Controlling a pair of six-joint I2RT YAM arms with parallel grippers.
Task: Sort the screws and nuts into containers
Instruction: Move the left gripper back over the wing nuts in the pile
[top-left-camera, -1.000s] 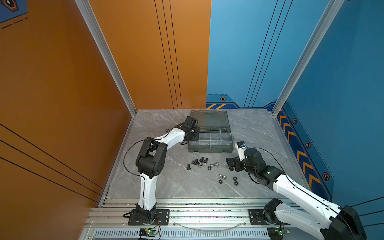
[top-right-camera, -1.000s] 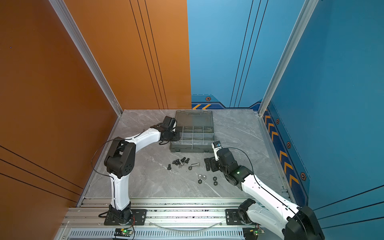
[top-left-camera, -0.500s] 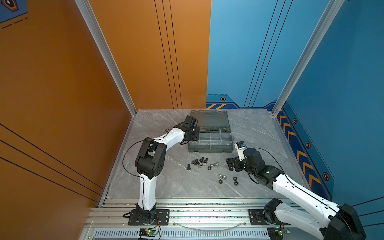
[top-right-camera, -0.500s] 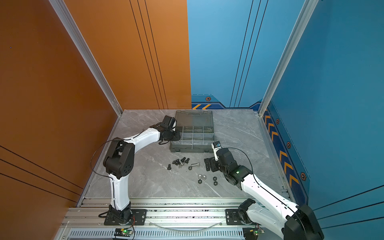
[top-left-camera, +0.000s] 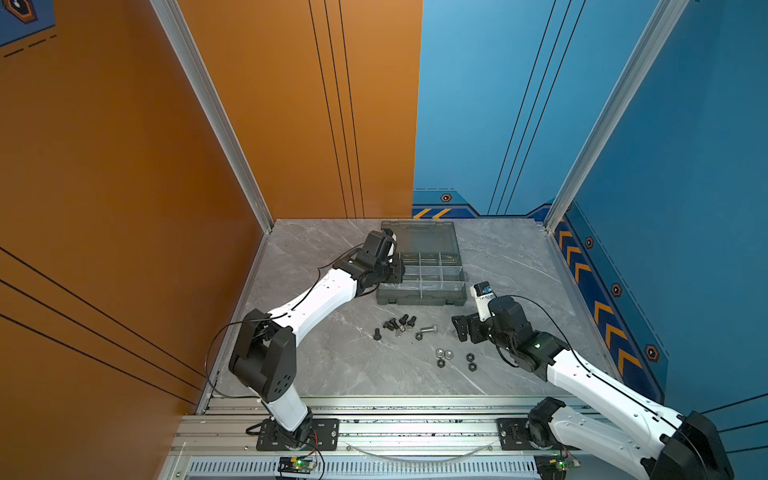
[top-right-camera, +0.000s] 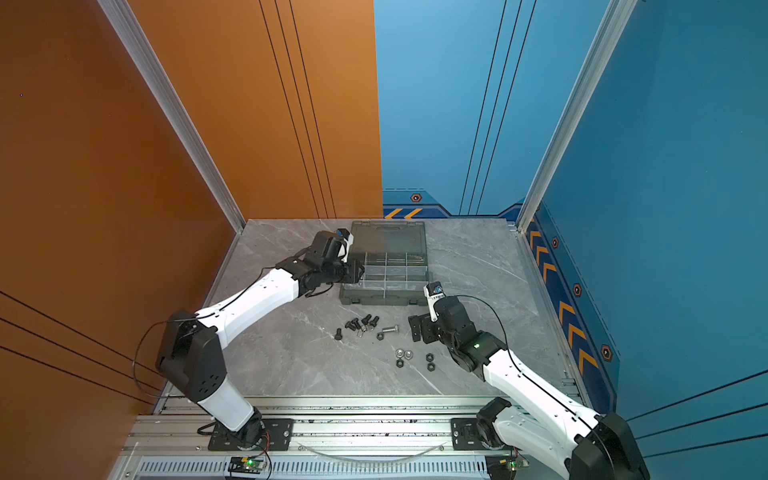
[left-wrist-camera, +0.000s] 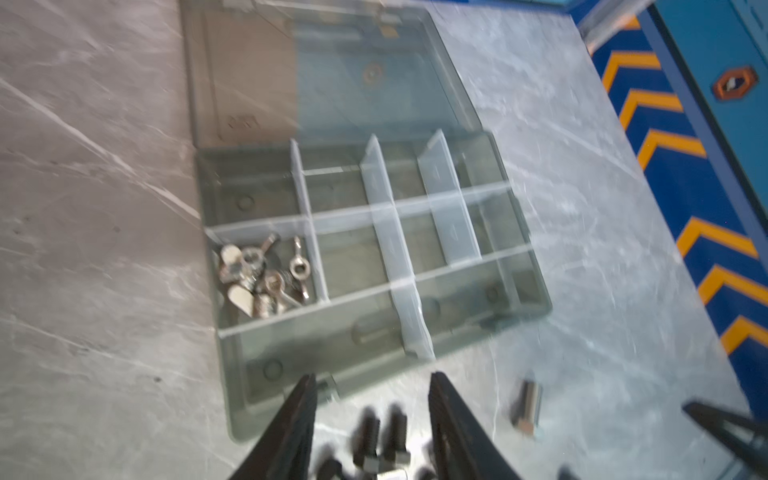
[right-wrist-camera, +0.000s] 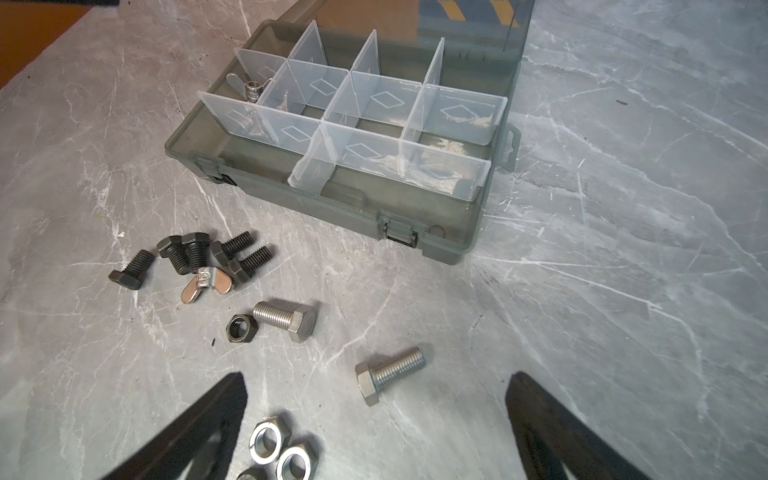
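**Wing nuts in, bolts up next**

The left pincer (top-left-camera: 398, 272) hangs part open and empty at the left edge of the dark grey plastic organiser case (top-left-camera: 419, 298), whose end compartment (left-wrist-camera: 266, 266) there holds small silver wing nuts (left-wrist-camera: 257, 274) (a drop-off, I judge). The right pincer (right-wrist-camera: 376, 376) stands wide and empty over a long silver hex-head bolt (right-wrist-camera: 390, 370) on the grey marbled surface (right-wrist-camera: 623, 291); next it must lower astride the shank and close

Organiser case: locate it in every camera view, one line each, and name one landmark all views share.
Top view: organiser case at centre, lid open.
Top view: same place.
Left wrist: case, blurred, just ahead of the left gripper.
Right wrist: case beyond the right gripper.
Shared landmark: black bolts before its front wall.
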